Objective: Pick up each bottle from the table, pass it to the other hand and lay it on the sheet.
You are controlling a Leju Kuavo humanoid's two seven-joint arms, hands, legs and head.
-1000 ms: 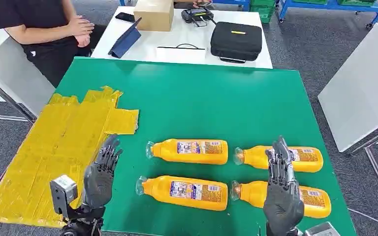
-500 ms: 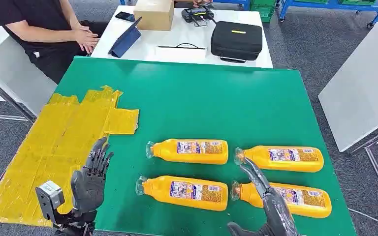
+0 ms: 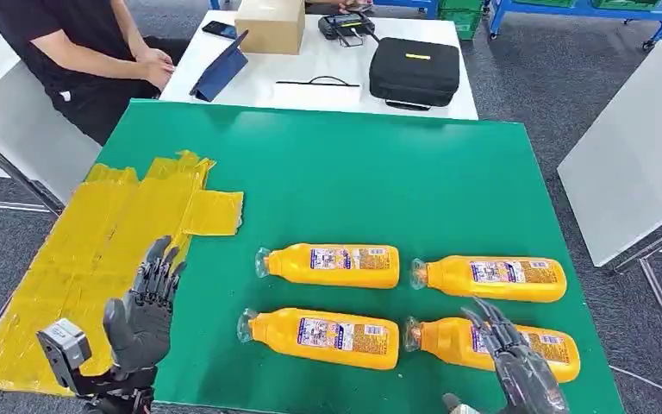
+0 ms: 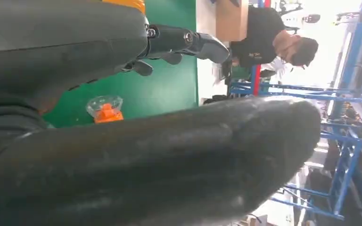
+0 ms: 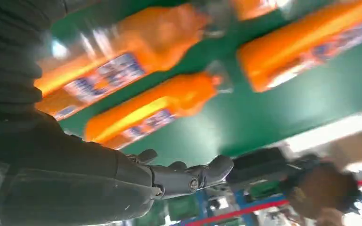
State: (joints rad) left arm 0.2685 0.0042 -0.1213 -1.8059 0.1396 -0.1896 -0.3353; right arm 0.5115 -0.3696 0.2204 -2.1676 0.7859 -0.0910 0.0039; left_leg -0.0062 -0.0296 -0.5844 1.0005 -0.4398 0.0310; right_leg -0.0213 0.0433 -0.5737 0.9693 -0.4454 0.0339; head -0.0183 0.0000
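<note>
Four orange plastic bottles lie in two rows on the green table [image 3: 336, 172]: far-left bottle [image 3: 329, 266], far-right bottle [image 3: 490, 279], near-left bottle [image 3: 321, 337], near-right bottle [image 3: 448, 338]. Narrow green lanes separate them. The taped yellow sheet [image 3: 103, 259] lies flat and bare, with open green beyond the bottles.

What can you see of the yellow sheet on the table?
The yellow sheet looks like overlapping strips of glossy yellow tape or film, wrinkled, with a ragged stepped edge. It lies flat on the green table, covering its near-left part out to the edge. No bottle lies on it. The left hand hovers at its near edge.
</note>
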